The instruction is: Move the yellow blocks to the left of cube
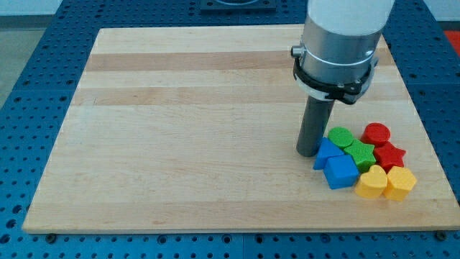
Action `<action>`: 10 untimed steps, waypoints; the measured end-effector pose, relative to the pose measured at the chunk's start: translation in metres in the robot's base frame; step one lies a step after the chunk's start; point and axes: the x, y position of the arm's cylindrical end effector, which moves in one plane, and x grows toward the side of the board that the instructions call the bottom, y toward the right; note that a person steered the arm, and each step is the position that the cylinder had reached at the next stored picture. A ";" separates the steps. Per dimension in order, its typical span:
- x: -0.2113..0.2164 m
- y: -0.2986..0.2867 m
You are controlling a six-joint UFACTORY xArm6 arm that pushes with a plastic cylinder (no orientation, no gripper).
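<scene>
1. Nearest the board's bottom edge, toward its bottom-right corner: two yellow blocks side by side. The yellow heart [371,182] sits at the view's left of the pair, the yellow hexagon-ish block [400,183] at the view's right, and the two are touching.
2. Just left of the yellow heart, touching it: the blue cube [340,172]. So both yellows lie on the cube's right side in the view.
3. Next row up: a blue triangle-like block [325,151], partly tucked behind the cube's upper left; exact shape is hard to make out.
4. Same row, middle of the cluster: the green star [360,152], pressed between the cube, the heart and the red pieces.
5. Same row, right: the red star [390,155], just above the yellow hexagon-ish block.
6. Farther back: the green cylinder [341,136] on the left and the red cylinder [376,133] on the right, near each other, forming the cluster's far row.
7. My tip [309,152] is down on the wooden board [180,108], at the cluster's left edge, just beside the blue triangle-like block and green cylinder. I cannot tell whether it touches them.
8. No fingers on this rig, only the straight dark rod, so nothing is grasped. It is well apart from both yellows, with the blue blocks in between.
9. Above the rod, the arm's grey housing [338,43] covers part of the board's top-right corner.
</scene>
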 end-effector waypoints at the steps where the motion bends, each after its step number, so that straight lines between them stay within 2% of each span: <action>1: 0.000 0.000; 3: 0.003 -0.071; 4: 0.031 -0.094; 6: 0.111 -0.045; 10: 0.108 0.158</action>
